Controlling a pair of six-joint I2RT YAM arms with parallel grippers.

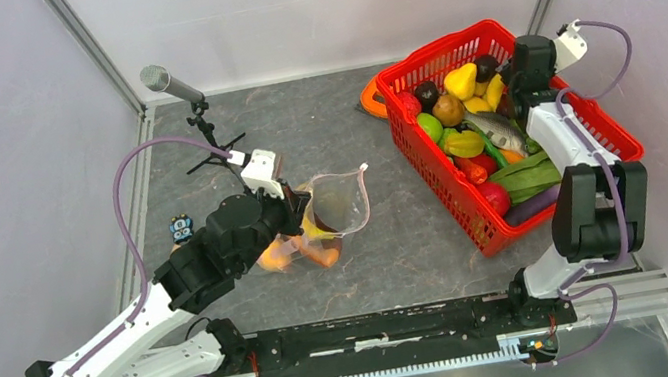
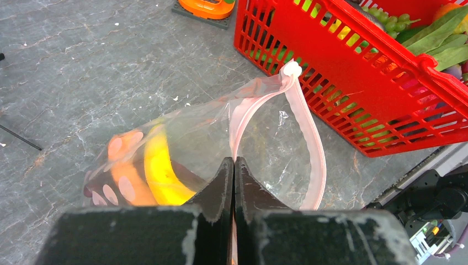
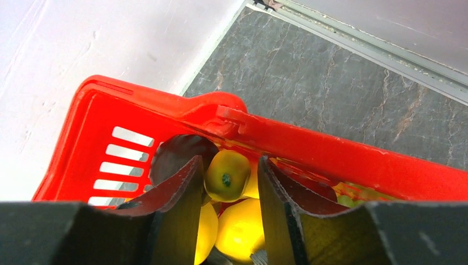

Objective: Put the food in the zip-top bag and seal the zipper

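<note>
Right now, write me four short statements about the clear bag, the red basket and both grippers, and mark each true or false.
1. The left gripper is shut on the pale-pink zipper strip of the clear dotted plastic bag. True.
2. That bag is empty. False: a yellow banana and orange pieces lie inside.
3. The zipper is sealed. False: the mouth gapes open.
4. The right gripper reaches into the red mesh plastic basket, jaws either side of a yellow-green round fruit. True.
</note>
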